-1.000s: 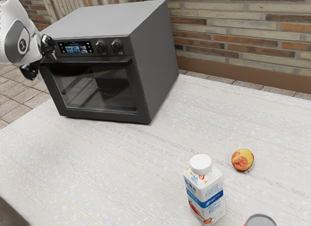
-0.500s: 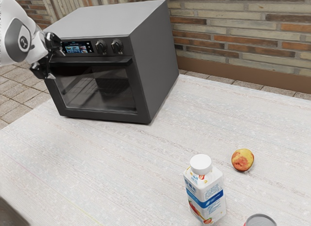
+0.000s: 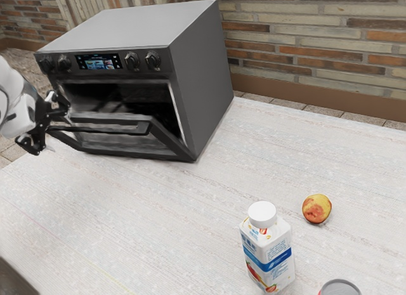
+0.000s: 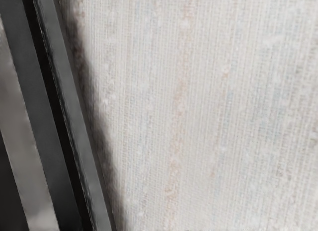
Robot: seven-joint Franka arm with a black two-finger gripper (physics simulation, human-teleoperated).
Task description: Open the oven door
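Note:
The black gripper (image 3: 56, 128) is at the left end of the oven door's handle (image 3: 104, 128), in the exterior view's left. Its fingers stand wide apart, one above the bar's end and one below; contact is hard to make out. The grey oven (image 3: 209, 85) has its door (image 3: 168, 140) tilted outward, partly open, with the dark cavity showing above it. In the wrist view the handle (image 4: 74, 102) runs as a long grey bar beside the door (image 4: 37, 126).
On the pale table (image 3: 158, 212) stand a white carton bottle (image 3: 268, 254) and a red-yellow fruit (image 3: 316, 209), toward the exterior view's right. A can (image 3: 340, 287) is cut by that view's lower edge. A brick wall (image 3: 317, 47) rises behind.
The oven door has swung from closed to partly open, its top edge out and down. My gripper first moved toward the oven, then lower and back outward with the handle's end.

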